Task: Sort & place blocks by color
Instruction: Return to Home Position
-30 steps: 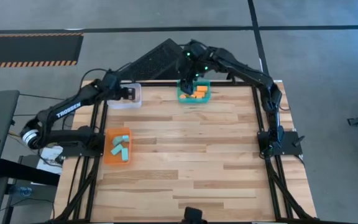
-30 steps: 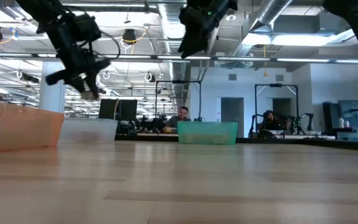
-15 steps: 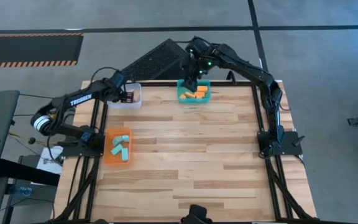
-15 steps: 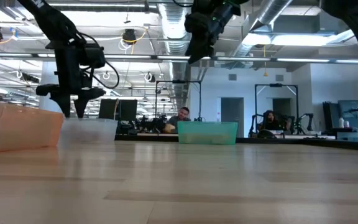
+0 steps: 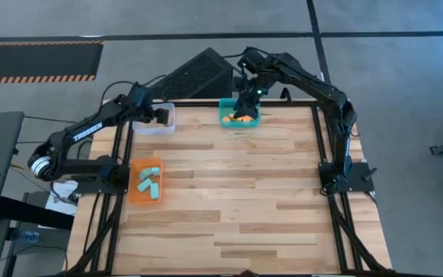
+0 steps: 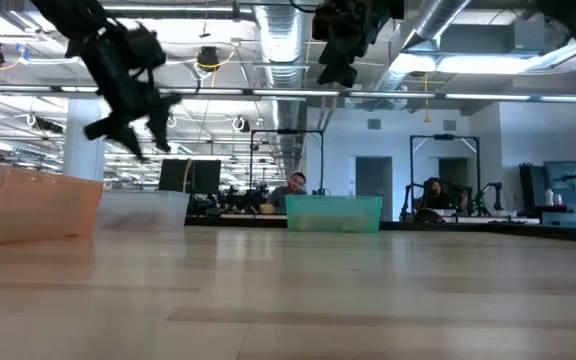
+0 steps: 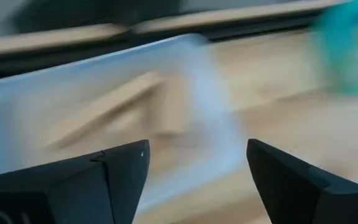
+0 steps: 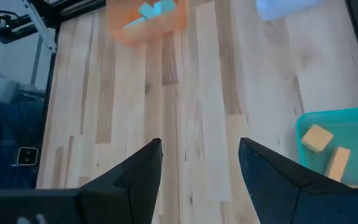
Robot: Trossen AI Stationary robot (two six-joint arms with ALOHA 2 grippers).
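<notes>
Above the clear bin (image 5: 146,128), left gripper (image 7: 197,144) gapes empty.

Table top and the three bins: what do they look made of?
Table top: wood, likely butcher-block; glued strips with visible grain and a slight sheen. Orange bin, clear bin, teal bin: probably plastic; the walls are smooth and light passes through them.

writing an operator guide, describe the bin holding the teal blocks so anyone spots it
On the pale wooden plank table, look along its left edge. The orange plastic bin sits there alone, apart from the teal plastic bin and clear plastic bin along the far edge. Only it is orange and holds small teal rectangular blocks.
</notes>
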